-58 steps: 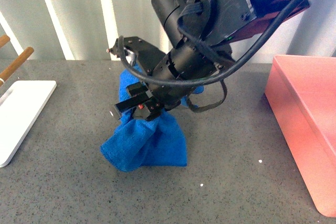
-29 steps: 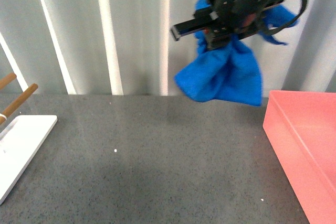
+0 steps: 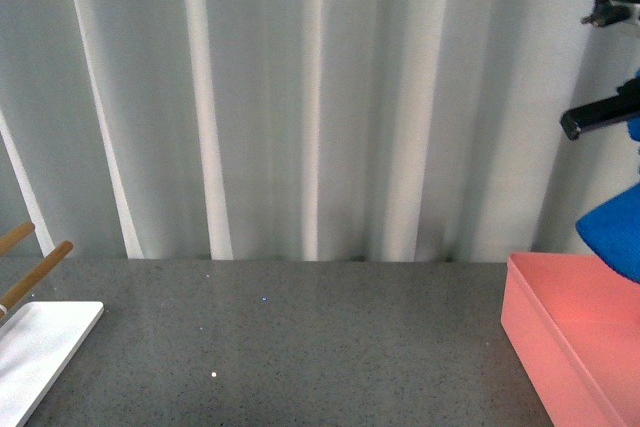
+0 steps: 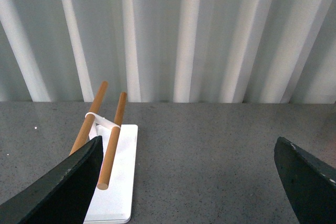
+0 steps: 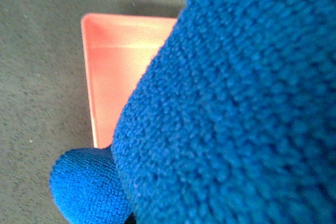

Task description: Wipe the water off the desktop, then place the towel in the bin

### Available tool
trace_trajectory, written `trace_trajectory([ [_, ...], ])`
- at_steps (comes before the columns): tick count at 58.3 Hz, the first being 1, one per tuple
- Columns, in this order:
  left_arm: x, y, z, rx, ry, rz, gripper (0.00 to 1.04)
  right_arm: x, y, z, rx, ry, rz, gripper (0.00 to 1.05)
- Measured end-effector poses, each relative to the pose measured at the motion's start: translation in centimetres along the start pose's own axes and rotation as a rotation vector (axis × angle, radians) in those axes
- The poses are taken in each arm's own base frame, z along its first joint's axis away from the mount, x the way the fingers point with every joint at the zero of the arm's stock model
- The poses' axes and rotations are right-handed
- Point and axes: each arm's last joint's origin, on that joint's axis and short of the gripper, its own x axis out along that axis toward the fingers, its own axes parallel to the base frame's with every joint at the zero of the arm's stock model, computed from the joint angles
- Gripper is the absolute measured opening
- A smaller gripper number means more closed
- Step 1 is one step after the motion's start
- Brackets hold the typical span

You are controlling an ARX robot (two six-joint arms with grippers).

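Note:
The blue towel (image 3: 615,237) hangs at the right edge of the front view, above the salmon-pink bin (image 3: 560,332). My right gripper (image 3: 625,112) is shut on the towel, mostly cut off by the frame edge. In the right wrist view the towel (image 5: 236,114) fills most of the picture and hides the jaws; the bin (image 5: 123,66) lies below it on the dark grey desktop (image 5: 42,77). My left gripper (image 4: 189,182) is open and empty, low over the desktop (image 4: 210,145). The desktop (image 3: 300,347) also shows in the front view.
A flat white tray (image 3: 35,357) with two wooden rods (image 3: 35,272) stands at the left of the desktop; it also shows in the left wrist view (image 4: 115,182). A pale pleated curtain (image 3: 300,97) hangs behind the desktop.
My right gripper lifted the towel off the desktop, then carried it up and right to above the bin. The towel now hangs at the frame's right edge.

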Motion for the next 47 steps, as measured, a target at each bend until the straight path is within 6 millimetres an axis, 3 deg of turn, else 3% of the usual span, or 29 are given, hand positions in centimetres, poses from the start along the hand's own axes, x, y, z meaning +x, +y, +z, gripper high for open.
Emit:
trace_trajectory([
  [8, 0.0, 0.0, 0.0, 0.0, 0.0, 0.0, 0.98, 2.2, -1.7, -1.5, 0.012, 0.049, -0.027, 0.08],
  [19, 0.0, 0.0, 0.0, 0.0, 0.0, 0.0, 0.98, 5.5, -2.3, -4.3, -0.029, 0.112, -0.046, 0.08],
  [32, 0.0, 0.0, 0.0, 0.0, 0.0, 0.0, 0.98, 7.6, -2.6, -6.8, -0.031, 0.165, -0.019, 0.08],
  [47, 0.0, 0.0, 0.0, 0.0, 0.0, 0.0, 0.98, 8.6, -3.9, -7.5, -0.005, 0.192, -0.021, 0.1],
])
